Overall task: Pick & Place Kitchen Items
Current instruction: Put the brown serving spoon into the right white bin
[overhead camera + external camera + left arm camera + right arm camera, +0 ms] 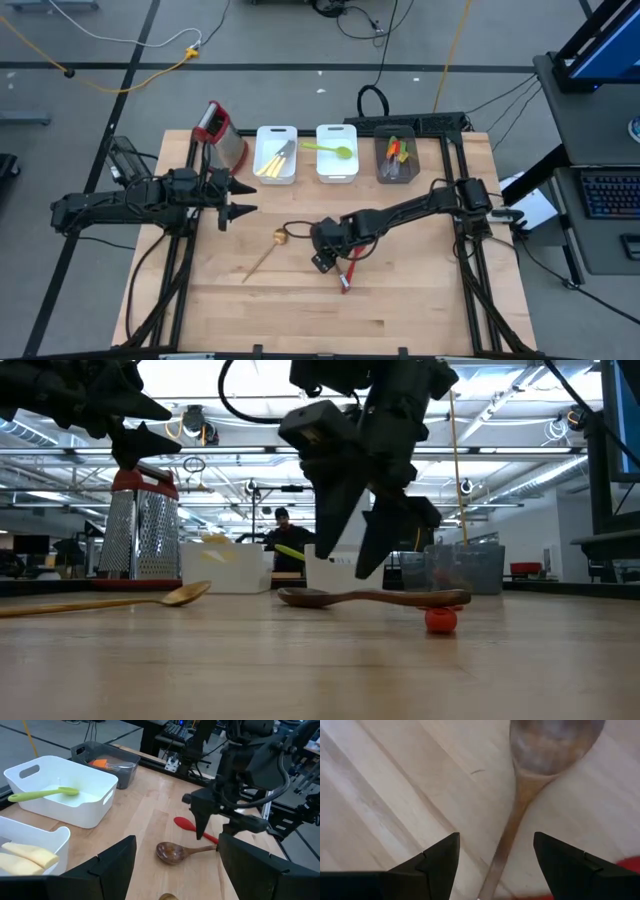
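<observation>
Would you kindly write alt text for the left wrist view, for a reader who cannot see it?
The right tool hangs open just above a dark wooden spoon lying across a red utensil on the wooden table. Beyond stand a white bin holding a lime-green spoon and a grey bin; the left tool's dark fingers frame the foreground.

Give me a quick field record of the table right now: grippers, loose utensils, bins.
right gripper: open, poised over the dark wooden spoon, handle between its fingers
left gripper: open, waiting at the table's left, by the grater
loose on table: dark wooden spoon, red spoon, pale wooden spoon
left white bin: pale-handled knives
middle white bin: green spoon
grey bin: orange and other utensils
</observation>
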Action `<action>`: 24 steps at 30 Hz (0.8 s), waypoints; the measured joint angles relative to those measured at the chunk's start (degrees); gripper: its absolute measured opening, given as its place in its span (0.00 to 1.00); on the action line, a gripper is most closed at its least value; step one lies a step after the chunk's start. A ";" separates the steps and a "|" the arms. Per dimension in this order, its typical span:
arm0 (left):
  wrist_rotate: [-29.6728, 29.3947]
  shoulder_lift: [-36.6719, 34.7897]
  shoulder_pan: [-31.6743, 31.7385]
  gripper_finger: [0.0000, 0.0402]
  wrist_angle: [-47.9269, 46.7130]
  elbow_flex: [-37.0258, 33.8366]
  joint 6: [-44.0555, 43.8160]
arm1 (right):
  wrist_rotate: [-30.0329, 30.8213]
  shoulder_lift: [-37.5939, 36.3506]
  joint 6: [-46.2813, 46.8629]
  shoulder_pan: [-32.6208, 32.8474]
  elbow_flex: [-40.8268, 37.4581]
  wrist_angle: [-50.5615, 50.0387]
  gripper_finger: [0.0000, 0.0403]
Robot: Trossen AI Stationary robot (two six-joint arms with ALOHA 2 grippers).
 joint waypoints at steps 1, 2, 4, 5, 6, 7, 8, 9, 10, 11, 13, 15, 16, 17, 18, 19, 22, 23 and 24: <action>0.00 0.00 0.00 0.71 0.02 0.00 0.00 | 0.24 0.18 -0.06 -0.02 0.00 0.44 0.62; -0.02 0.02 0.00 0.71 0.02 0.00 0.00 | 0.56 0.74 -0.02 -0.24 0.12 1.33 0.62; -0.02 0.02 0.00 0.71 0.02 0.00 -0.02 | 0.58 1.67 0.13 -0.66 0.09 1.24 0.62; -0.04 0.00 0.00 0.71 0.02 0.00 -0.04 | -0.24 1.88 0.17 -0.82 -0.01 0.83 0.62; -0.04 0.01 0.00 0.71 0.02 0.00 -0.04 | -0.45 2.28 0.08 -0.88 -0.07 0.29 0.62; -0.05 0.00 0.00 0.71 0.02 0.00 -0.04 | -1.00 3.20 0.12 -1.10 -0.06 1.82 0.62; -0.07 0.01 0.00 0.71 0.09 0.00 -0.04 | -1.73 4.23 0.24 -1.24 0.23 3.90 0.62; -0.07 0.02 0.00 0.71 0.19 0.00 -0.04 | -1.77 4.99 0.25 -1.27 0.17 4.40 0.62; -0.07 0.01 -0.01 0.71 0.30 0.00 -0.09 | -1.82 5.32 0.03 -1.27 0.24 4.37 0.62; -0.11 0.00 0.00 0.71 0.35 0.00 -0.20 | -2.43 5.84 0.15 -1.25 0.23 4.79 0.62; -0.11 0.00 0.09 0.71 0.46 0.00 -0.37 | -3.65 7.10 0.16 -1.22 0.34 6.48 0.62; -0.07 0.00 0.09 0.71 0.81 0.00 -0.39 | -4.67 7.49 0.06 -1.29 0.28 7.35 0.62; -0.09 0.00 0.09 0.71 0.75 0.00 -0.53 | -4.79 7.51 0.14 -1.33 0.17 7.80 0.62; -0.08 0.02 0.09 0.71 0.76 0.00 -0.59 | -4.66 7.55 0.12 -1.28 0.17 7.96 0.62; -0.09 0.00 0.09 0.71 0.73 0.00 -0.59 | -4.40 7.57 0.05 -1.22 0.15 8.07 0.62; -0.09 0.00 0.09 0.71 0.72 0.00 -0.59 | -4.41 7.61 0.07 -1.28 0.15 8.19 0.62; -0.09 0.00 0.09 0.71 0.72 0.00 -0.55 | -4.74 7.68 0.10 -1.58 0.15 8.44 0.62; -0.07 0.00 0.09 0.71 0.72 0.00 -0.55 | -4.74 7.71 0.10 -1.60 0.15 8.51 0.62; -0.07 0.00 0.09 0.71 0.72 0.00 -0.53 | -4.72 7.73 0.08 -1.60 0.15 8.58 0.62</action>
